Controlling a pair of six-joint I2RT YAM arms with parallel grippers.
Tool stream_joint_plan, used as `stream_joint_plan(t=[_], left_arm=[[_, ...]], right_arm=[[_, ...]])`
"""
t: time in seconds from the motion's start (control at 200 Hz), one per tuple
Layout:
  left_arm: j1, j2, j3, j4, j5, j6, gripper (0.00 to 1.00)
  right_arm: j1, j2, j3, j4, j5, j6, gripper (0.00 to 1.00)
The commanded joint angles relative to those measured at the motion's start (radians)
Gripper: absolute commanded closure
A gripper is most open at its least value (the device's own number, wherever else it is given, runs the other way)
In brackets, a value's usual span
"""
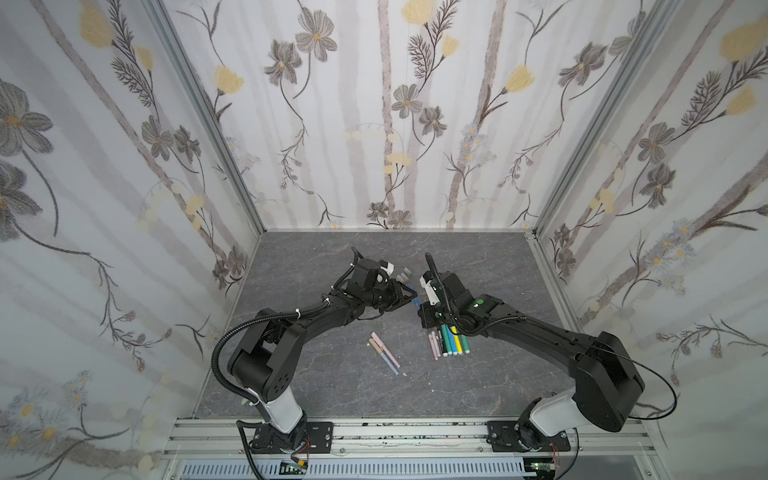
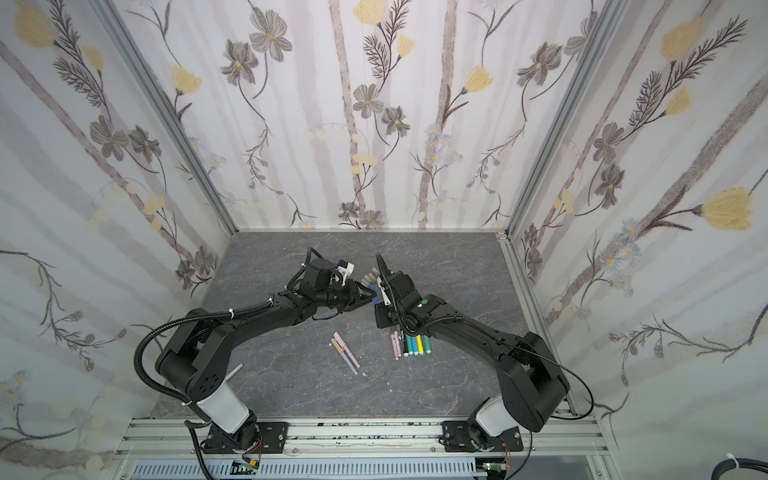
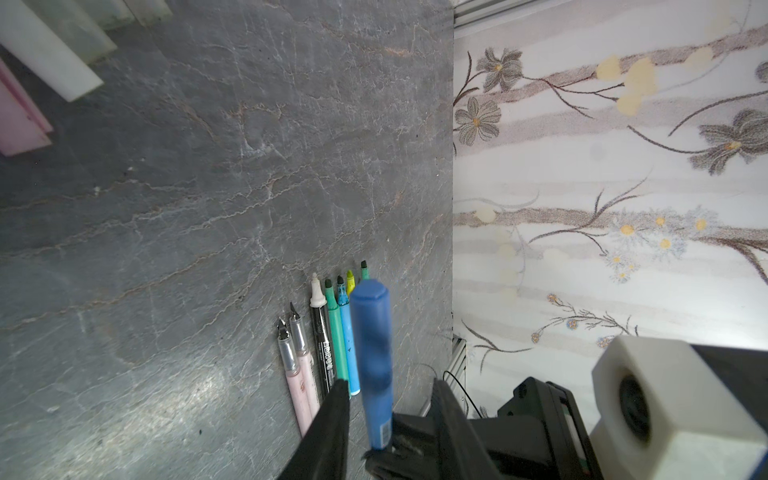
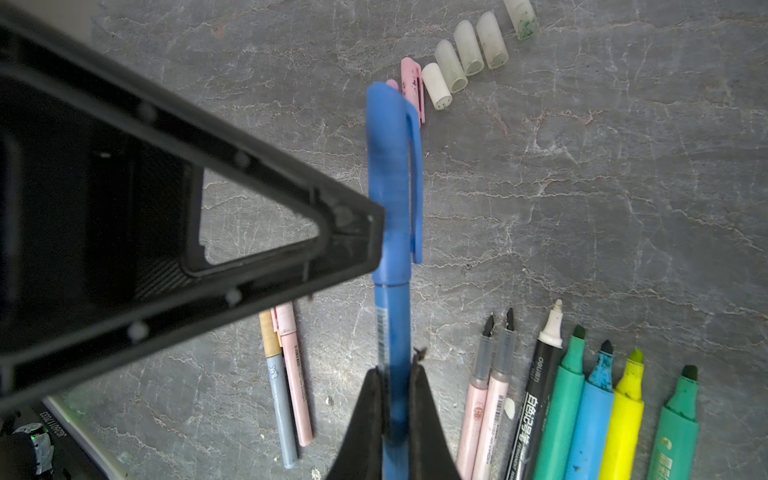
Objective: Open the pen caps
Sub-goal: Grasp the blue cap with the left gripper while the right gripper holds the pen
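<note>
Slate tabletop (image 1: 478, 266), open beyond pen caps (image 1: 404, 275)

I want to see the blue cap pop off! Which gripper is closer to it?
Left. The left gripper, open, is right beside the blue cap. The right gripper is shut on the blue pen farther down its barrel.

blue pen (image 3: 372, 353): blurred | pen caps (image 3: 50, 54): cut by frame edge | uncapped pens (image 1: 451, 343): far ends hidden under right arm (image 1: 540, 330)
</note>
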Motion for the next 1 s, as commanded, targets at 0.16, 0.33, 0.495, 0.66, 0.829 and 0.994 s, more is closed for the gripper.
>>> stream_joint_plan(t=[0.16,0.33,0.495,0.66,0.829,0.994], left_arm=[[-0.005,0.051,0.068,-0.051,-0.032,0.043,0.65],[-0.005,0.066,0.071,-0.058,-0.032,0.047,0.7],[-0.007,0.069,0.071,-0.06,-0.032,0.048,0.83],[-0.006,0.071,0.07,-0.07,-0.033,0.056,0.96],[-0.005,0.075,0.069,-0.071,-0.036,0.062,1.0],[-0.007,0.055,0.056,-0.043,-0.031,0.046,1.0]], right_arm=[[0.001,-0.003,0.008,0.024,-0.02,-0.014,1.0],[0.001,-0.003,0.003,0.029,-0.022,-0.012,1.0],[0.001,-0.003,0.005,0.032,-0.025,-0.012,1.0],[0.001,-0.003,0.006,0.035,-0.033,-0.012,1.0],[0.001,-0.01,0.001,0.033,-0.037,-0.01,0.97],[-0.001,-0.019,0.006,0.043,-0.067,0.002,0.77]])
